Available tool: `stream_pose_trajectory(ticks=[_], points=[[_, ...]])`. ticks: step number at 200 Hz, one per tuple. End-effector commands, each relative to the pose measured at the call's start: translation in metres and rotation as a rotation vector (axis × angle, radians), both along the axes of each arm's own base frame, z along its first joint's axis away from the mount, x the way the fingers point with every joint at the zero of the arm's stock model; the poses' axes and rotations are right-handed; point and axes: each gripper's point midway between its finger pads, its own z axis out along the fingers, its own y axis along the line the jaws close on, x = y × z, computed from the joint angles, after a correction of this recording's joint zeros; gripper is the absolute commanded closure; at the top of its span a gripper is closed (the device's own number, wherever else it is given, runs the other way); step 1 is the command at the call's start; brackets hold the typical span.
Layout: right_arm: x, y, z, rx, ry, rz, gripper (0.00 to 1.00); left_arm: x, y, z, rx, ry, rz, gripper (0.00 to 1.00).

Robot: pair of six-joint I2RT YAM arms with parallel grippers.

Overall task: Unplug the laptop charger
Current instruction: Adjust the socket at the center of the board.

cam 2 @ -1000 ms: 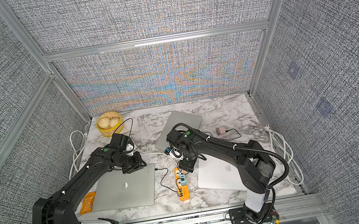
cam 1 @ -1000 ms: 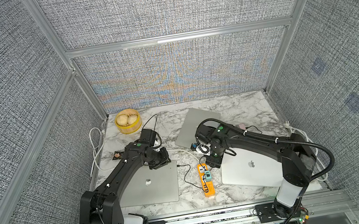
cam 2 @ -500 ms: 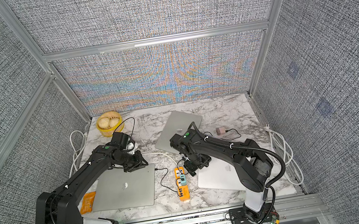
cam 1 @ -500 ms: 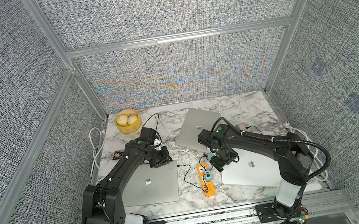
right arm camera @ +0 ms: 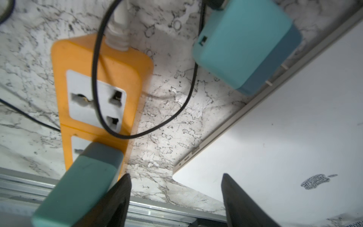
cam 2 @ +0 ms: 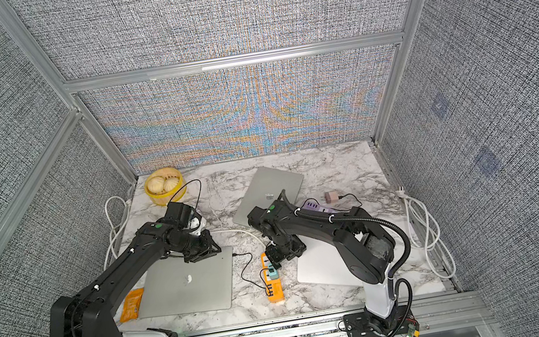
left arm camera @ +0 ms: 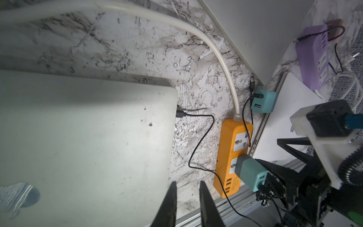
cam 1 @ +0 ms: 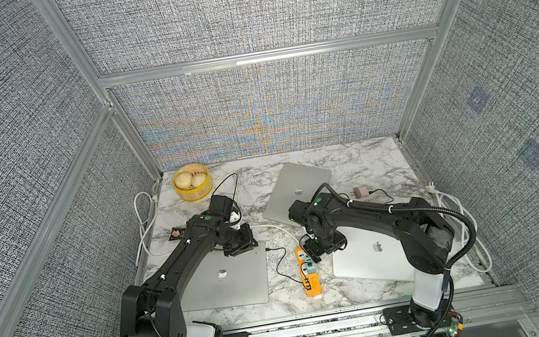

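Note:
An orange power strip point(cam 1: 309, 280) lies between two closed silver laptops. A teal charger point(right arm camera: 84, 176) is plugged into its near socket, and a second teal charger point(right arm camera: 241, 45) lies loose on the marble beside the right laptop point(right arm camera: 284, 147). My right gripper point(right arm camera: 175, 176) hangs open just beside the plugged charger, with only marble between its fingers. My left gripper point(left arm camera: 187, 183) hovers at the right edge of the left laptop point(left arm camera: 88, 147), open by a narrow gap and holding nothing. A thin black cable point(left arm camera: 196, 145) runs from that laptop's port toward the strip.
A third laptop point(cam 1: 297, 190) lies at the back, with a purple power strip point(cam 2: 318, 205) and a pink adapter point(cam 1: 361, 192) to its right. A yellow steamer basket point(cam 1: 193, 185) sits back left. White cables point(cam 1: 145, 225) trail along both table sides. An orange packet point(cam 2: 130, 305) lies front left.
My right arm has swung from near the back laptop toward the front and now sits beside the power strip. The left arm has shifted only slightly.

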Motion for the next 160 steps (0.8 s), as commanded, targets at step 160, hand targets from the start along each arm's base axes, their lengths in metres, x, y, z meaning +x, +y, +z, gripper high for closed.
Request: stream_pose_trajectory(ticks=[160], points=[[0.022,0.0,-0.011,-0.051,-0.029,0.008,0.25,-0.01,0.014,0.005,0.065,0.012,0.013,0.78]])
